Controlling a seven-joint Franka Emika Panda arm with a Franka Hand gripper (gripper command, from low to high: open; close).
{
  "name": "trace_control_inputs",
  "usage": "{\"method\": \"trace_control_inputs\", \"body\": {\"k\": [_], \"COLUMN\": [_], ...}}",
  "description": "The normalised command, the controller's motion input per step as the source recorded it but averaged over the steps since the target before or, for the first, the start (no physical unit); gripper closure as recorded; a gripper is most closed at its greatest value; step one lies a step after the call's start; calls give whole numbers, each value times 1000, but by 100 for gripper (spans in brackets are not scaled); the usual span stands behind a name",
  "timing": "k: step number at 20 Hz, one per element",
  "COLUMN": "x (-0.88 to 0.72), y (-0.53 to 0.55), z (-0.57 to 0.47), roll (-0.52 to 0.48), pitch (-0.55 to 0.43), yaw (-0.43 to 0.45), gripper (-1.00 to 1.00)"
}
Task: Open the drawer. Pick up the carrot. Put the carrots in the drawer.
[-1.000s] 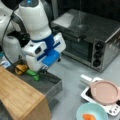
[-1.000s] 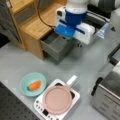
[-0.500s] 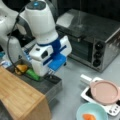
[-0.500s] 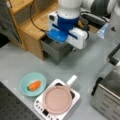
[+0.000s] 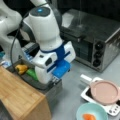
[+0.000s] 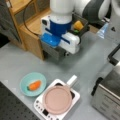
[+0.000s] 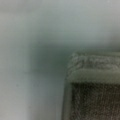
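One grey table (image 6: pixel 22 62) carries the open drawer (image 5: pixel 42 86); fingers hidden, their spread unreadable.

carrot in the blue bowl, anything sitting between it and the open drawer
Nothing visible on the grey tabletop between the small orange carrot in the light-blue bowl and the dark-grey drawer. The robot's hand sits low at the drawer's front edge, over the opening, beside a yellow vegetable.

Grey tabletop (image 6: pixel 22 60); wooden cabinet (image 5: pixel 17 97)

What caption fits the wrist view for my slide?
Wrist camera close above the drawer corner and grey table; end effector out of frame.
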Motion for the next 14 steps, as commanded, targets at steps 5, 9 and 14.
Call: {"method": "trace_control_inputs", "body": {"k": [5,9,14], "x": [421,336,320], "y": [-79,-130,-175], "z": [113,9,9], "roll": [62,70,90], "pitch": [176,157,178], "yaw": [76,89,49], "gripper": [-100,-100,-100]}}
